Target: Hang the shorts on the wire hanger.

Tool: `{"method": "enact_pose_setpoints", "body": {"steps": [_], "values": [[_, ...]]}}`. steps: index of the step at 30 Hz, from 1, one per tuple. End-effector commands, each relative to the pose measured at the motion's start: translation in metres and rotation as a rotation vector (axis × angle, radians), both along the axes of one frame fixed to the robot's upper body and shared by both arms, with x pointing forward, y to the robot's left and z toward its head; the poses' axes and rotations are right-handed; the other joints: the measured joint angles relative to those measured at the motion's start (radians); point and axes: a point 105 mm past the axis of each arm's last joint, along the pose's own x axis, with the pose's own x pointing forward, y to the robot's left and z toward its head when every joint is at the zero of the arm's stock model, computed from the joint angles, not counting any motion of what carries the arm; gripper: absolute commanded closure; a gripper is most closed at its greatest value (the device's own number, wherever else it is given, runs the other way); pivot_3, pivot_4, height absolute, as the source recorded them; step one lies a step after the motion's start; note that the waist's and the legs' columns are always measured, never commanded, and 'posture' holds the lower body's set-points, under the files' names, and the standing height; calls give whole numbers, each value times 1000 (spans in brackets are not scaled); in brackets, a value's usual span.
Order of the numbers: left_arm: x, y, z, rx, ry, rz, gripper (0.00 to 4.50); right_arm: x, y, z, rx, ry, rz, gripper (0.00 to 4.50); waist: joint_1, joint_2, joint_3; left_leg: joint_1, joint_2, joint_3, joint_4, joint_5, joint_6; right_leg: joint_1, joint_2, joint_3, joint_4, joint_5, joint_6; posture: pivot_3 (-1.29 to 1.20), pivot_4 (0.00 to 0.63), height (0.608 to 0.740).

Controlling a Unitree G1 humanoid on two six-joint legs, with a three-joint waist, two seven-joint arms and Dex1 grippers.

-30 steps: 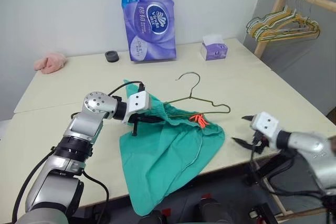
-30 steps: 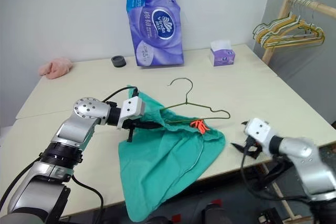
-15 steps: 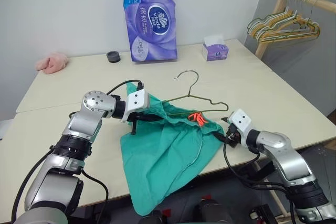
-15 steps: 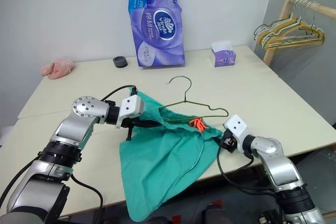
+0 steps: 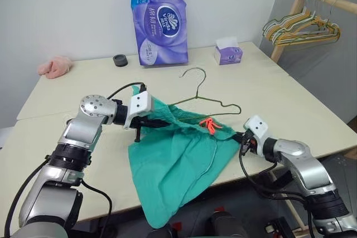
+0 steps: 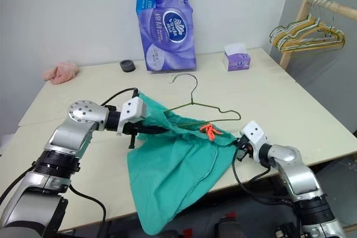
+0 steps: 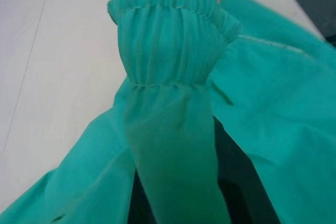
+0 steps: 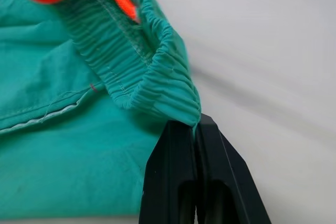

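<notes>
The shorts (image 5: pixel 178 154) are draped off the counter (image 5: pixel 67 93) edge over the wire hanger (image 5: pixel 209 103), waistband pinched by both grippers — left (image 5: pixel 146 122), right (image 5: pixel 241 137) — jaws clenched. The right's shallow corner hold could slip when the band is stretched.

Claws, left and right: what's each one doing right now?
Left claw: shut on the teal-green fabric shorts, at the gathered waistband.
Right claw: shut on the shorts' waistband corner.

Test room: table with a few things on it, clothes rack (image 5: pixel 312 4).
</notes>
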Motion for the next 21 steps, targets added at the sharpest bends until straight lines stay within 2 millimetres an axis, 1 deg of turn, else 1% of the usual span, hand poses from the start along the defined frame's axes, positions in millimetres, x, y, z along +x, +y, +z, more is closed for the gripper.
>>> {"method": "enact_pose_setpoints", "body": {"steps": [1, 5, 11, 14, 21], "values": [[-3, 5, 24, -59, -16, 7, 4488, 6, -11, 14, 38, 6, -72, 4500, 0, 0, 0, 0, 0, 0, 0, 0, 0, 0, 0, 0, 0, 0, 0, -193, 18, 740], [-15, 11, 20, -22, 49, -30, 4489, 2, -11, 20, 186, 118, -121, 4500, -5, 0, 0, 0, 0, 0, 0, 0, 0, 0, 0, 0, 0, 0, 0, -195, 20, 740], [-22, 15, 14, 63, 64, -81, 4489, -1, -15, 25, 213, 143, -141, 4500, -6, 0, 0, 0, 0, 0, -1, 0, 1, 0, 0, 0, 0, 0, 0, -198, 24, 740], [-19, 19, 6, 135, 33, -90, 4490, -3, -16, 28, 206, 141, -139, 4500, -7, 1, 0, 0, 0, 0, -1, 0, 1, 0, 0, 0, 0, 0, 0, -205, 25, 740], [-4, 26, -6, 215, -49, -44, 4490, -11, -13, 37, 212, 133, -107, 4500, -7, 1, -1, 0, 0, 0, -1, -1, 1, 0, 0, 0, 0, 0, 0, -210, 28, 740]]}}
